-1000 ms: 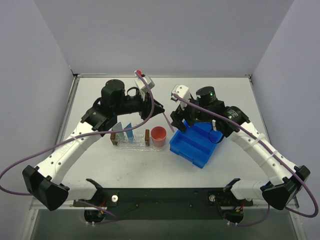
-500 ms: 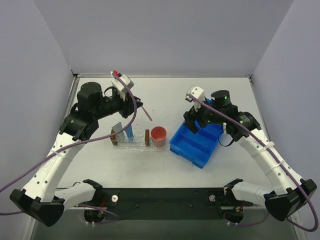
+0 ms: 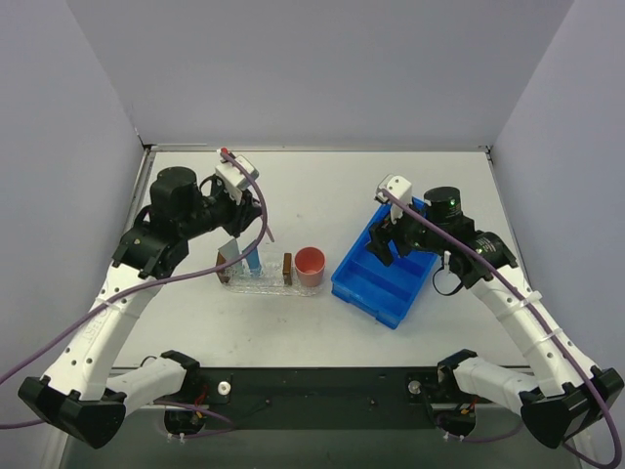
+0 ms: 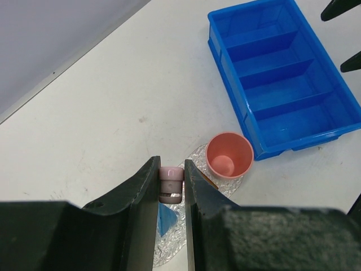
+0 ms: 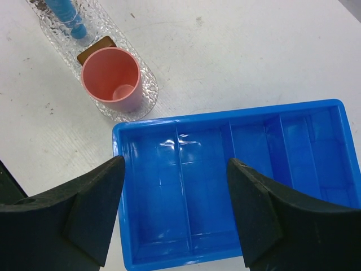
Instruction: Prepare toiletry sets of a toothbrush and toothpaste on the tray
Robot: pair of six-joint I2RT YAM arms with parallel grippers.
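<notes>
Left claw (image 4: 171, 169) pinching toothbrush (image 4: 171, 186), mostly hidden, right claw (image 5: 176, 164) spread above blue bin (image 5: 254, 147)

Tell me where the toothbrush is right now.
The toothbrush is pinched in the left claw. In the left wrist view it sits over the tray, just left of the pink cup.

The toothbrush (image 4: 171, 176) is pale pink (1 darker band crosses its end); the cup (image 5: 111, 78) is salmon pink; the bin (image 5: 208, 186) is plain bright blue; the tray (image 5: 115, 25) is clear with a pebbled pattern; the toothpaste (image 4: 165, 217) shows light blue; 2 blocks are brown; the table (image 3: 312, 186) is off-white; the cables (image 3: 265, 210) are purple.
</notes>
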